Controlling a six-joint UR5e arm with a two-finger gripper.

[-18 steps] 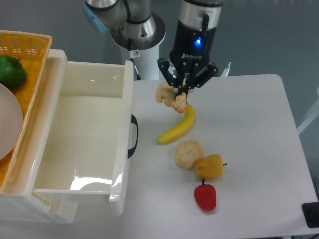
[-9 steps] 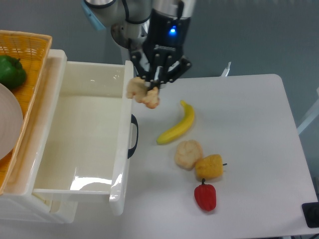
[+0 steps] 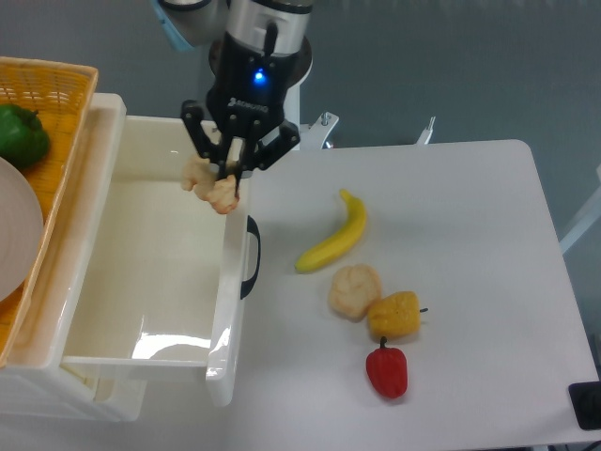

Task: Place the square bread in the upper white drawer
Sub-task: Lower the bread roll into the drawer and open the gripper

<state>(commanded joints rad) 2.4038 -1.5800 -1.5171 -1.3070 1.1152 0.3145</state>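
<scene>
The square bread (image 3: 210, 183) is a lumpy golden-tan pastry hanging in the air, and my gripper (image 3: 229, 167) is shut on its upper part. It hangs just inside the right front corner of the upper white drawer (image 3: 103, 282), above the drawer's open cavity. The drawer is pulled out, deep and glossy, with a black curved handle (image 3: 252, 256) on its front. Nothing lies inside the drawer.
On the table to the right lie a banana (image 3: 335, 235), a pale round bun (image 3: 354, 290), a yellow pepper (image 3: 394, 314) and a red pepper (image 3: 387, 369). A yellow woven basket (image 3: 58, 141) with a green pepper (image 3: 21, 134) and a white plate (image 3: 14, 235) sits at the far left.
My gripper has carried the bread steadily leftward, from above the banana's tip, past the drawer's front wall, to over the drawer's inside. The table items have not moved.
</scene>
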